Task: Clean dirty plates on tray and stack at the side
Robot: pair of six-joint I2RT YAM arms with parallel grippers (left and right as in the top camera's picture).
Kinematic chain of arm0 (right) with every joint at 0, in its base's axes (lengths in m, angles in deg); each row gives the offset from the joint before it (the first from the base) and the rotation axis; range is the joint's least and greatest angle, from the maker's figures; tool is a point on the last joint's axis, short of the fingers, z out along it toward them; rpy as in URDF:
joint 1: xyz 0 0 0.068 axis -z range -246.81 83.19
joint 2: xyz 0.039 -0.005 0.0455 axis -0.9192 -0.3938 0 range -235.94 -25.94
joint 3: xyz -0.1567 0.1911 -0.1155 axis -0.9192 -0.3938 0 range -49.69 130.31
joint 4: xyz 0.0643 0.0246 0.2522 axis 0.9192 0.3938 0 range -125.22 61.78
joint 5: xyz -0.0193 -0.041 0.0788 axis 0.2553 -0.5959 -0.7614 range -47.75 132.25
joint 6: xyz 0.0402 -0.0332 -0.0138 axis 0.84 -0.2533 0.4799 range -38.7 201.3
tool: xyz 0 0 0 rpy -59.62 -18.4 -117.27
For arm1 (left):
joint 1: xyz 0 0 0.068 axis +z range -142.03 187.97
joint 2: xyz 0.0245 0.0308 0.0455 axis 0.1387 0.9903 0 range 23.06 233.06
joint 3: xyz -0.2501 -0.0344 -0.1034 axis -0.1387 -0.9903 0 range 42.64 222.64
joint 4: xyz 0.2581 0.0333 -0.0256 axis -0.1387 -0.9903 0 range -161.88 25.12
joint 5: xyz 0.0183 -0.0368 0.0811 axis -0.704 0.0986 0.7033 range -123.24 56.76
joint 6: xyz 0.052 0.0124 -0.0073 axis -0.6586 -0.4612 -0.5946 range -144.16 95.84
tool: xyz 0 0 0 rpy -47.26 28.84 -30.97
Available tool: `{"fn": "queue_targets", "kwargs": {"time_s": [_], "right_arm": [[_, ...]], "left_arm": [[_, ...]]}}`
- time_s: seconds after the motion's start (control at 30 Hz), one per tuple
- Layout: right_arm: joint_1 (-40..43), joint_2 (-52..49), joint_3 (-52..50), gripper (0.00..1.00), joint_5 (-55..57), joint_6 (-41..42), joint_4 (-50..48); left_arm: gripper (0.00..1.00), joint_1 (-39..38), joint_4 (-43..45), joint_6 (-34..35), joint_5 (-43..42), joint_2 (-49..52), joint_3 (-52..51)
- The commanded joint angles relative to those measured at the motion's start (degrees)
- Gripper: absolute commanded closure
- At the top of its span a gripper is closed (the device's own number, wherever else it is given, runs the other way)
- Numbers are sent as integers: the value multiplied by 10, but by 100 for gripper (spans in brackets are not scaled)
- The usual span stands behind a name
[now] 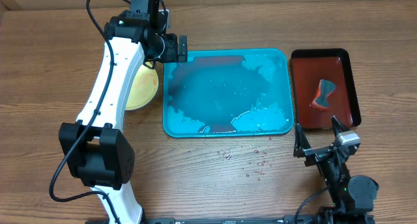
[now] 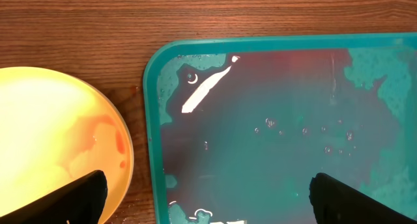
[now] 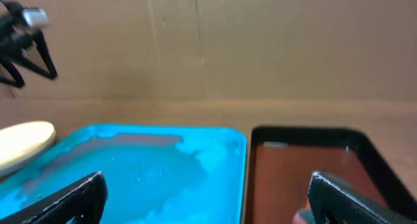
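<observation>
The yellow plate (image 1: 144,87) lies on the wooden table (image 1: 39,68) just left of the tray (image 1: 225,94), partly under the left arm. An orange-red smear shows on it in the left wrist view (image 2: 58,139). Whether other plates lie beneath it cannot be told. The teal tray holds no plates, only a wet, faintly reddish film with foamy patches along its right and near sides (image 2: 273,133).

The left gripper (image 1: 179,49) hangs over the tray's far left corner with its claw spread wide, holding nothing. To the right of the teal tray, just beside it, sits a dark red tray (image 1: 324,68) with a small grey-and-red object (image 1: 324,94) in it. The right gripper (image 1: 318,138) waits near the red tray's near edge, claw apart and empty. Red droplets (image 1: 251,162) speckle the table on the near side of the teal tray.
</observation>
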Motion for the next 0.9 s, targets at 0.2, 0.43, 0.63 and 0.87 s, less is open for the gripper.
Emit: {"fn": "queue_targets", "kwargs": {"time_s": [0.2, 0.43, 0.63, 0.87], "right_arm": [[-3, 7, -6, 0, 4, 8, -6], [-3, 7, -6, 0, 4, 8, -6], [-3, 7, -6, 0, 4, 8, -6], [-3, 7, -6, 0, 4, 8, -6]], "left_arm": [[0, -2, 0, -13, 2, -9, 9], [0, -2, 0, -13, 2, -9, 9], [0, -2, 0, -13, 2, -9, 9], [0, -2, -9, -13, 10, -9, 9]]}}
